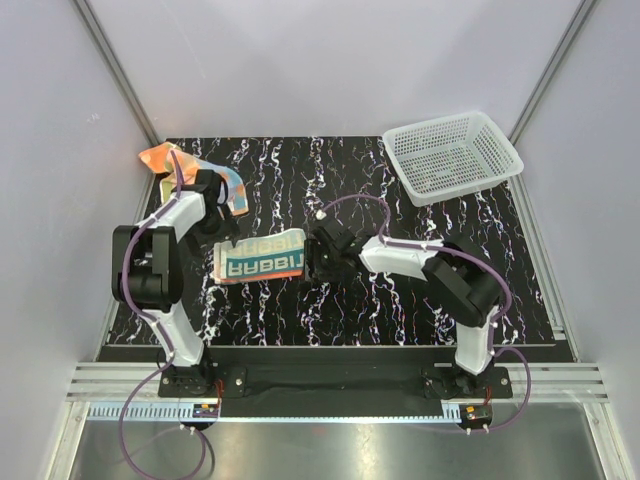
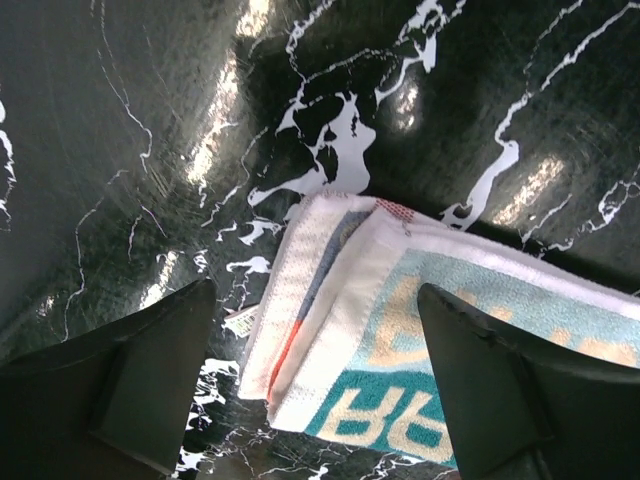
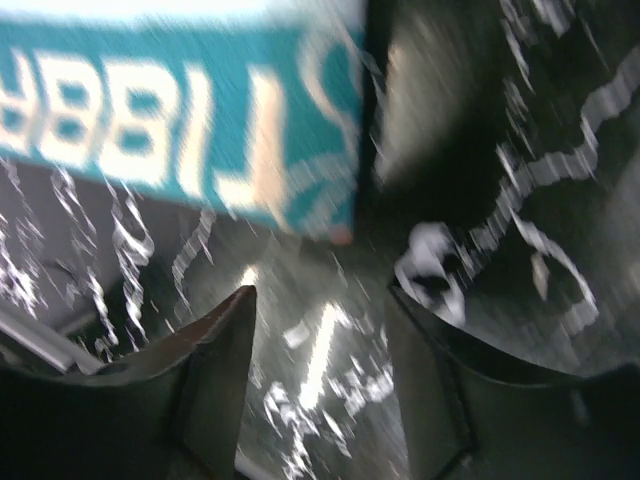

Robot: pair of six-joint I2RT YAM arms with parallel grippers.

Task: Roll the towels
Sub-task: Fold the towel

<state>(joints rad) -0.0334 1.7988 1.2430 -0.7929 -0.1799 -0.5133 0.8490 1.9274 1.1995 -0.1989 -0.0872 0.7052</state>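
The cream towel with teal "RABBIT" lettering (image 1: 262, 256) lies folded flat on the black marbled table, left of centre. My left gripper (image 1: 226, 228) is open and hovers over its left end; in the left wrist view the gripper (image 2: 315, 290) straddles the towel's layered edge (image 2: 430, 330) without touching it. My right gripper (image 1: 312, 262) is open and empty just off the towel's right end. The right wrist view is blurred; there the gripper (image 3: 320, 295) is over bare table, with the towel's corner (image 3: 170, 110) ahead. The orange patched towel (image 1: 185, 165) lies crumpled at the far left corner.
A white mesh basket (image 1: 455, 155) stands at the far right corner of the table (image 1: 400, 300). Grey walls with metal rails enclose the table on three sides. A small label tag (image 2: 243, 318) sticks out beside the cream towel's left edge.
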